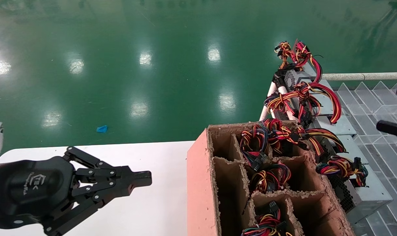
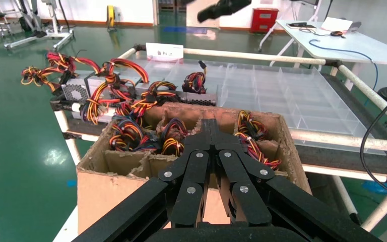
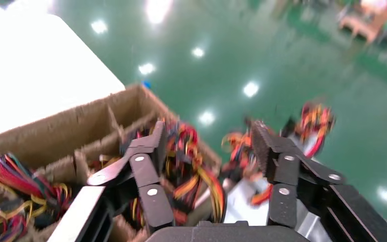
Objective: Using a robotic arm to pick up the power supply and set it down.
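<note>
Several silver-grey power supplies with red, yellow and black wire bundles lie in a row along the far side of the cardboard box; the nearest power supply (image 1: 368,195) has a perforated side. My right gripper (image 3: 210,137) hangs open above one power supply (image 3: 242,204) and its wires, with nothing between the jaws. In the head view only its black fingers (image 1: 391,128) show at the right edge. My left gripper (image 1: 148,178) is shut on nothing, high over the white table and pointing toward the box (image 2: 210,124).
The pinkish-brown divided cardboard box (image 1: 198,183) holds wire bundles in its cells. A clear ribbed tray (image 1: 378,108) on a white pipe frame (image 1: 362,76) sits behind the power supplies. The white table (image 1: 159,209) borders green floor.
</note>
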